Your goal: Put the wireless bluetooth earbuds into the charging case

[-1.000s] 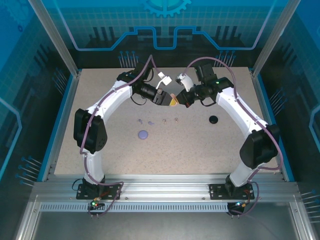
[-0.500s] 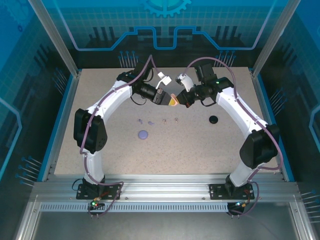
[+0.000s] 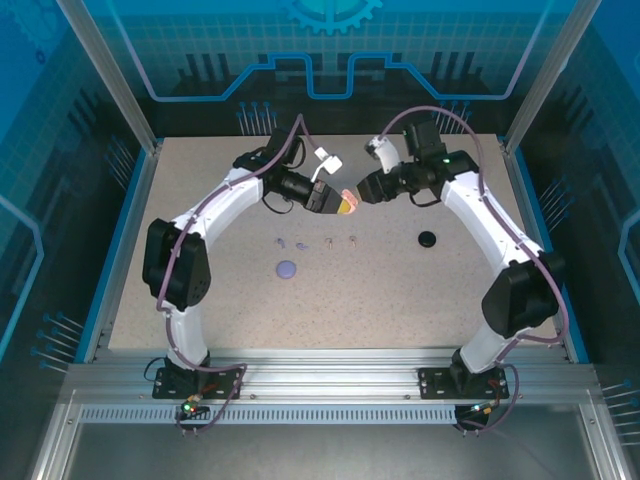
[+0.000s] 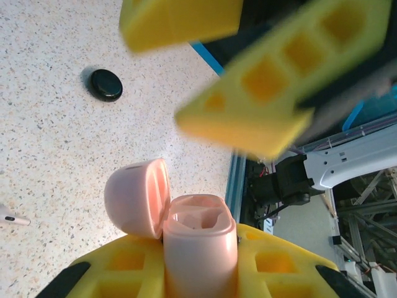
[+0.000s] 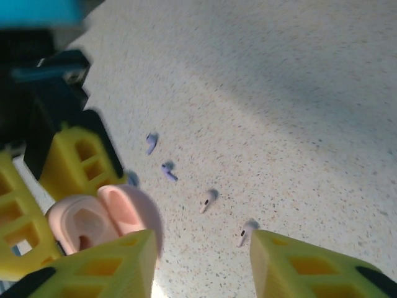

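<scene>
the left end effector (image 3: 340, 204) is clamped on the pink charging case (image 4: 198, 239) and holds it up off the table (image 3: 400, 300), over the far middle. the case's hinged lid (image 4: 138, 197) is swung open, and the moulded wells inside look bare. the right end effector (image 5: 201, 243) sits just beside the case, its yellow fingers (image 5: 99, 270) spread apart with nothing between them.

none of the earbuds is in a case. four lie in a loose row on the table below the two end effectors: two lilac earbuds (image 5: 151, 143) on the left end of the row, then two paler earbuds (image 5: 207, 201) that look pink, a likely match for the held case. a round lilac case (image 3: 287, 268) rests on the table near the lilac pair, and a black case (image 3: 428, 239) sits well apart to the right; whether either is latched is too small to tell.

by my reading the task is barely begun. one case is opened and presented, which is the preparation. every pick and every insertion is left, starting most likely with the free right end effector going down for a pale earbud. the earbuds are tiny and stemmed, so each will need to be turned the right way to drop into its well.
</scene>
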### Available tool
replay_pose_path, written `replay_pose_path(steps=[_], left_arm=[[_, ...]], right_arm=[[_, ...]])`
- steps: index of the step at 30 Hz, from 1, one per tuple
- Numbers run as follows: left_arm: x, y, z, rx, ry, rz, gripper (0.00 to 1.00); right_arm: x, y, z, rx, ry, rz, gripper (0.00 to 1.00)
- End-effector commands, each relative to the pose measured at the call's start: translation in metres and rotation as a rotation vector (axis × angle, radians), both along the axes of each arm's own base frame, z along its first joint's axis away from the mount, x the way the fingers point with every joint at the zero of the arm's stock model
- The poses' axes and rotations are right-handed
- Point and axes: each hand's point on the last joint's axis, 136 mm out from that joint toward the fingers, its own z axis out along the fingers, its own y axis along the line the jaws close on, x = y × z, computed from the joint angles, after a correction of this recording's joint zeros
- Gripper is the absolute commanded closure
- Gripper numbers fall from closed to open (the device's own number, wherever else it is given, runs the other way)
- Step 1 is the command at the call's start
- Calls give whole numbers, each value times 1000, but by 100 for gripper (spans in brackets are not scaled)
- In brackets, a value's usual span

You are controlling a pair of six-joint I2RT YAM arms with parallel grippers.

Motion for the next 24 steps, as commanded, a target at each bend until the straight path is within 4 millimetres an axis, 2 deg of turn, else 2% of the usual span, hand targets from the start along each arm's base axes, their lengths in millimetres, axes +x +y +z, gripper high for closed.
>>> replay_pose_path(steps=[1,5,9,11,17,21,24], left_arm=[[3,8,32,-41,-137,55,100],[9,16,36,-46,-242,153,100],[17,25,43,-77,-345,263,100],[22,30,50,-99,-399,334,100],[34,56,77,-193,-612,573,100],[32,74,99,-234,-722,692,100],[26,84,113,-238,-786,752,100]], right_arm=[[-2,-18,47,89,-68,-84,47],[-3,-38,47,144,-16,-211,39],[-3,-45,25,163,96,-319,38],[-4,-42,10,175,152,-348,38],[-11,-30,-52,74,287,-436,37],[-16,-12,-94,1,381,-457,38],[-18,3,-118,-49,426,-463,39]])
